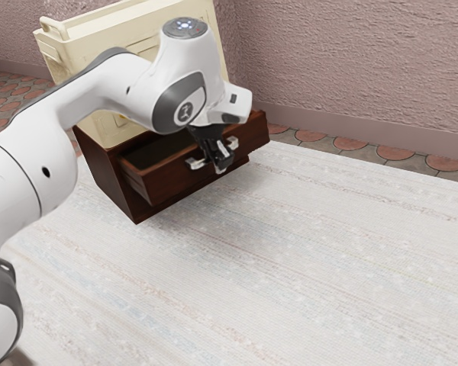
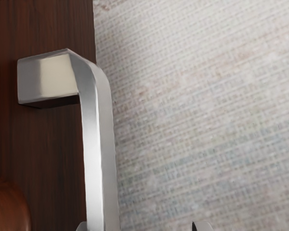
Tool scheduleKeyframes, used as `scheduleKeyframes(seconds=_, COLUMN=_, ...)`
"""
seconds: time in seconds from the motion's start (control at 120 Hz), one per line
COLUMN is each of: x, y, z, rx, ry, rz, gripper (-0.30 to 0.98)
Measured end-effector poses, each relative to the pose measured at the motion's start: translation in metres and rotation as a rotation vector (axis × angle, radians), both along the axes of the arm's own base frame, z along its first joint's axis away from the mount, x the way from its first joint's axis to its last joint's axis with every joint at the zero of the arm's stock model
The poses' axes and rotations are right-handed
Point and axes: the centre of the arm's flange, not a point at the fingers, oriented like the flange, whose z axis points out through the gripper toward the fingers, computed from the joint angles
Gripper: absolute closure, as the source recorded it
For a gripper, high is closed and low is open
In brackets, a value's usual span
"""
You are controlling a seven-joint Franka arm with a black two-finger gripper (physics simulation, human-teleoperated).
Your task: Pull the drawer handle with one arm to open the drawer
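Drwr [image 1: 166, 181] part open, grpr [image 1: 219, 163] at hndl [image 2: 100, 154]

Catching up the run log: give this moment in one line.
drawer: partly open | gripper: open, at handle | cream case: atop cabinet
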Motion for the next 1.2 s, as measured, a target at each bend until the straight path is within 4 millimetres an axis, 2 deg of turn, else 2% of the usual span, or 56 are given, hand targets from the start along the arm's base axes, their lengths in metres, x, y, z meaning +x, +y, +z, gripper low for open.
scheduleKeyframes(seconds=0.5, x=-0.014, y=-0.058, z=-0.002, rx=-0.044, ry=0.015, rz=-0.032, gripper=0.49)
scheduleKeyframes(seconds=0.667, x=-0.015, y=-0.067, z=0.002, rx=-0.042, ry=0.002, rz=-0.028, gripper=0.57)
scheduleKeyframes(seconds=0.817, x=-0.019, y=-0.071, z=0.018, rx=-0.03, ry=-0.023, rz=-0.023, gripper=0.69)
scheduleKeyframes(seconds=0.883, x=-0.025, y=-0.075, z=0.034, rx=-0.03, ry=-0.039, rz=-0.025, gripper=0.58)
scheduleKeyframes(seconds=0.95, x=-0.04, y=-0.075, z=0.067, rx=-0.03, ry=-0.075, rz=-0.023, gripper=0.43)
scheduleKeyframes(seconds=1.067, x=-0.086, y=-0.077, z=0.137, rx=-0.024, ry=-0.114, rz=-0.007, gripper=0.25)
scheduleKeyframes(seconds=1.117, x=-0.112, y=-0.079, z=0.164, rx=-0.023, ry=-0.107, rz=0.003, gripper=0.19)
scheduleKeyframes(seconds=1.2, x=-0.151, y=-0.089, z=0.192, rx=-0.039, ry=-0.064, rz=0.003, gripper=0.13)
